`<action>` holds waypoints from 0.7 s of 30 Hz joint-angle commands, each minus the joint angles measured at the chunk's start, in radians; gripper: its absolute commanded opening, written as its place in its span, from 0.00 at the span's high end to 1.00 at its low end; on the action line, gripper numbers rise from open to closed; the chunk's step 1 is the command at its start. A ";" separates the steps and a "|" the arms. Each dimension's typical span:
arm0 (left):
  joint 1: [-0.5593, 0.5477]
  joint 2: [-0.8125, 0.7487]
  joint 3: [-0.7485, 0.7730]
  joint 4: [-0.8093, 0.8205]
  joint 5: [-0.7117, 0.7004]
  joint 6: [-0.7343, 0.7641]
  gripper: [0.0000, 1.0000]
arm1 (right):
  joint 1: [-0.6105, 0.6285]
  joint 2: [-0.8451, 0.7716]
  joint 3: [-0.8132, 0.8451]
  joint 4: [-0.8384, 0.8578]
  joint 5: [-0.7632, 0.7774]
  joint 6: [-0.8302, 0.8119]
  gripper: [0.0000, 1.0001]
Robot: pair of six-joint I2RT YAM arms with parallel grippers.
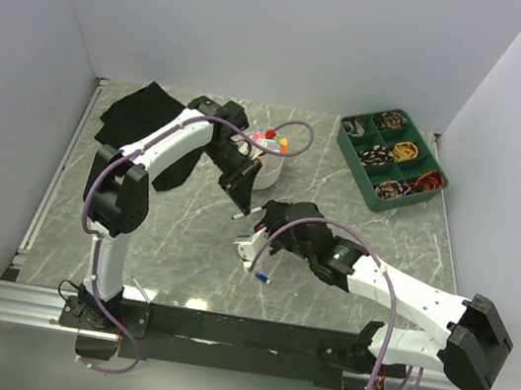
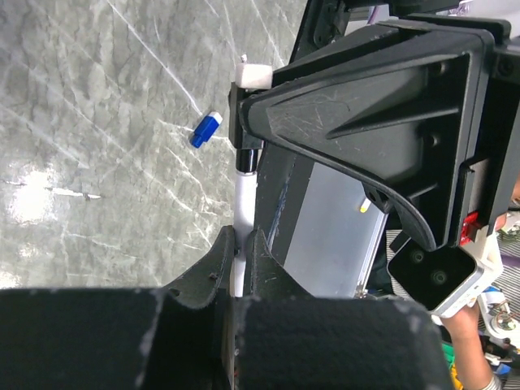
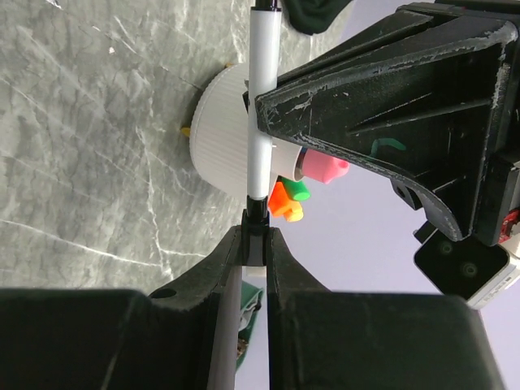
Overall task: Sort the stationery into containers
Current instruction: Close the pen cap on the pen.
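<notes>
A thin white pen [image 3: 262,97] with a black end is held near the ribbed white bowl [image 3: 215,134], which holds orange and green highlighters [image 3: 286,200]. The right gripper [image 3: 258,231] pinches its black end, and the left gripper [image 2: 242,240] clamps its white barrel.

The worktop [image 1: 173,240] is a smooth grey-green, stone-look surface with pale veins. It turns faintly glossy where light glares at the left of the left wrist view. The bag [image 1: 139,115], upper left, is matt black cloth. The bowl [image 3: 218,138] is matt white plastic, finely ribbed. The pen [image 3: 260,81] is smooth white plastic with a slight shine. The tray [image 1: 377,205], upper right, is green plastic. The left gripper [image 2: 240,241] and right gripper [image 3: 254,236] have matt black plastic jaws, scratched and scuffed pale along the edges.
</notes>
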 commanded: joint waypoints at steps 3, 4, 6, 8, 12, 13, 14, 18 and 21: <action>-0.007 0.001 0.064 0.221 0.065 -0.052 0.99 | 0.090 -0.010 0.003 0.034 -0.201 0.003 1.00; -0.007 0.003 0.068 0.218 0.062 -0.049 0.99 | 0.092 -0.007 0.003 0.034 -0.198 -0.001 1.00; -0.007 0.000 0.076 0.194 0.059 -0.040 0.99 | 0.092 -0.004 0.005 0.033 -0.169 -0.011 1.00; -0.007 -0.026 0.066 0.157 0.061 -0.002 0.99 | 0.092 -0.013 -0.012 0.081 -0.128 -0.011 1.00; -0.004 -0.104 -0.014 0.091 0.058 0.066 0.99 | 0.090 -0.033 -0.035 0.157 0.010 0.003 1.00; -0.004 -0.121 -0.049 0.081 0.056 0.078 0.99 | 0.089 -0.038 -0.040 0.167 0.026 0.009 0.96; -0.002 -0.150 -0.063 0.074 0.056 0.090 0.99 | 0.087 -0.047 -0.045 0.175 0.038 0.015 0.80; 0.004 -0.212 -0.108 0.048 0.069 0.132 0.99 | 0.080 -0.065 -0.043 0.152 0.100 0.049 0.61; 0.016 -0.261 -0.129 0.074 0.032 0.112 0.99 | 0.066 -0.111 -0.043 0.093 0.126 0.072 0.56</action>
